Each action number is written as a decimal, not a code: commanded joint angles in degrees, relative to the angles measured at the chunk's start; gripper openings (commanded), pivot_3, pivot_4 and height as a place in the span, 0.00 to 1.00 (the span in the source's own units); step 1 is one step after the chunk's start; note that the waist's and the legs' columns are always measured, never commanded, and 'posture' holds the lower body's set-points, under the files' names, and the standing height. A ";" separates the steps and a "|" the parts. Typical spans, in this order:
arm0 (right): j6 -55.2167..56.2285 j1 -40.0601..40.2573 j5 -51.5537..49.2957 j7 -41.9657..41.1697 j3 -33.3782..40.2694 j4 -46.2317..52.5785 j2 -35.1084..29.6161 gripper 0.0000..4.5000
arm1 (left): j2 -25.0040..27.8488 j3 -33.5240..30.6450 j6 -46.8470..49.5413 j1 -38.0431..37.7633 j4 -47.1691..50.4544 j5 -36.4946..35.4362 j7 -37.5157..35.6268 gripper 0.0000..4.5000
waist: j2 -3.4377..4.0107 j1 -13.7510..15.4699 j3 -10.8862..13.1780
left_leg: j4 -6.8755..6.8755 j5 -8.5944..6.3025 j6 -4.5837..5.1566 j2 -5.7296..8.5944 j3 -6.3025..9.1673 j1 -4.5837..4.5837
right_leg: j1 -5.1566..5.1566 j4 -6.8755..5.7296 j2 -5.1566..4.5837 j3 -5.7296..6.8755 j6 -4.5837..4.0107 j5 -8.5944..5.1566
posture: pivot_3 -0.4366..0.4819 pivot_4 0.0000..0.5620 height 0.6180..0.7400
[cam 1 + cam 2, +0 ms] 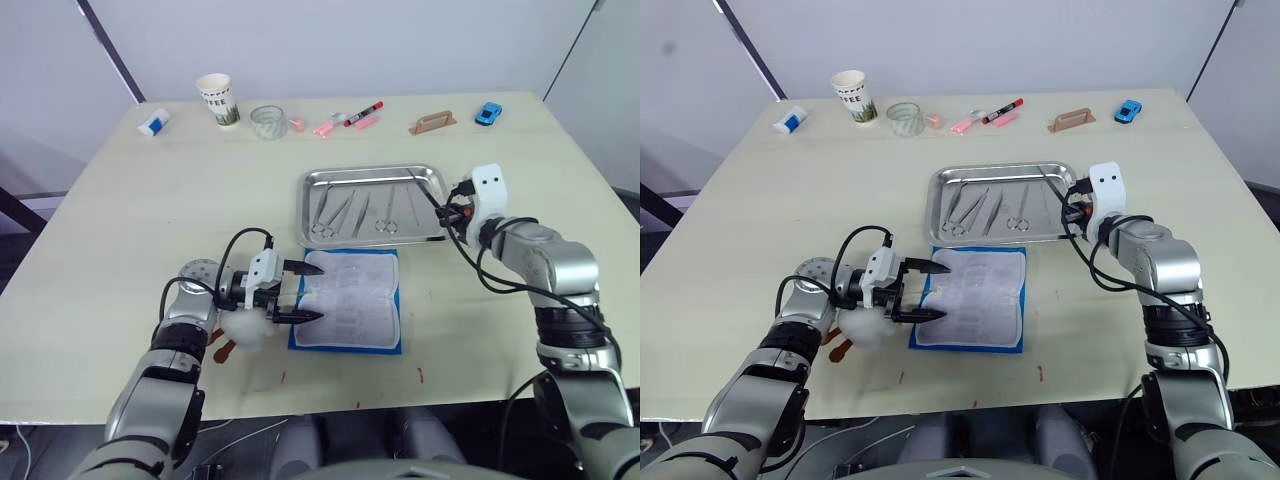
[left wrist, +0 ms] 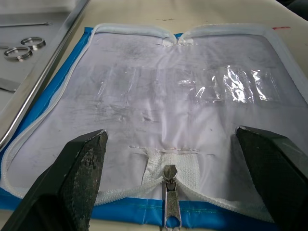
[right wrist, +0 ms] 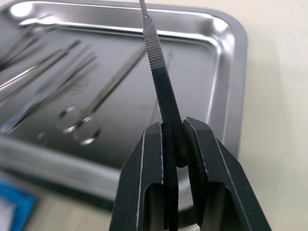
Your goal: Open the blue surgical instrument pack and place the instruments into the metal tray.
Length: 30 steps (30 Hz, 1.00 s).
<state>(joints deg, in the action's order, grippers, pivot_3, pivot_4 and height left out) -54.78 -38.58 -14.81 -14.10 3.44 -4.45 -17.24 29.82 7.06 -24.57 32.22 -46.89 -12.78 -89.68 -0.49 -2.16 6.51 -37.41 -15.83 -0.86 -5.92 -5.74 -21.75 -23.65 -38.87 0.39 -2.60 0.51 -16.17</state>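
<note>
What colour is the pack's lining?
Pale grey-white, edged in blue; the pack shows best in the left wrist view.

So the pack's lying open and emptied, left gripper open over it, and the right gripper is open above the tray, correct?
Not quite: the right gripper is shut on a slim metal instrument, held over the metal tray, as the right wrist view shows. The rest holds: the blue surgical instrument pack lies open with empty pockets, and the left gripper is open over it.

Along your table's (image 1: 120, 220) far edge, white-and-blue tube (image 1: 154, 122), printed paper cup (image 1: 218, 100), clear tape roll (image 1: 268, 122), pink eraser (image 1: 296, 124), pink marker (image 1: 327, 124), red-capped marker (image 1: 363, 111), brown block (image 1: 432, 122), blue toy car (image 1: 488, 112), nearer you, white plush toy (image 1: 246, 329).
</note>
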 commanded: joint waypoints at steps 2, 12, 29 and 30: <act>1.13 -3.19 1.39 5.29 2.38 -3.48 3.15 0.01 | -0.10 1.86 0.14 -2.19 -2.59 3.35 0.19 1.00 | 0.01 0.01 0.00 | 0.00 0.00 0.00 0.00 0.01 -0.01 | 0.00 0.00 -0.01 0.01 0.00 0.00 | 0.48 0.27 1.00; 1.31 -6.78 1.61 14.75 7.07 -7.82 11.00 0.01 | -0.55 1.90 -0.36 -1.88 -3.35 3.52 0.50 1.00 | 0.04 -0.06 -0.01 | 0.00 0.00 0.00 0.00 0.00 0.00 | 0.00 -0.02 -0.04 0.02 0.01 0.01 | 0.48 0.27 1.00; 0.54 -6.93 1.13 21.90 10.85 -8.01 16.26 0.57 | -0.65 1.94 -1.07 -1.55 -4.52 3.72 0.45 1.00 | 0.07 -0.06 -0.03 | 0.00 0.00 0.00 0.04 0.04 -0.01 | 0.00 -0.03 -0.09 0.05 0.01 0.01 | 0.48 0.27 1.00; 0.66 -6.87 1.14 21.86 10.75 -7.94 16.30 0.69 | -0.65 1.95 -1.11 -1.53 -4.56 3.72 0.42 1.00 | 0.07 -0.07 -0.04 | 0.00 0.00 0.00 0.04 0.04 -0.01 | 0.01 -0.03 -0.09 0.05 0.02 0.01 | 0.48 0.27 1.00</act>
<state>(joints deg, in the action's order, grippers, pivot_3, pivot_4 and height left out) -54.77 -44.92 -13.65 7.43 14.02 -14.40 -0.81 29.50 7.06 -25.29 32.81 -48.30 -12.76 -89.49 -0.42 -2.23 6.47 -37.41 -15.83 -0.87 -5.89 -5.70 -21.76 -23.64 -38.90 0.30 -2.54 0.53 -16.17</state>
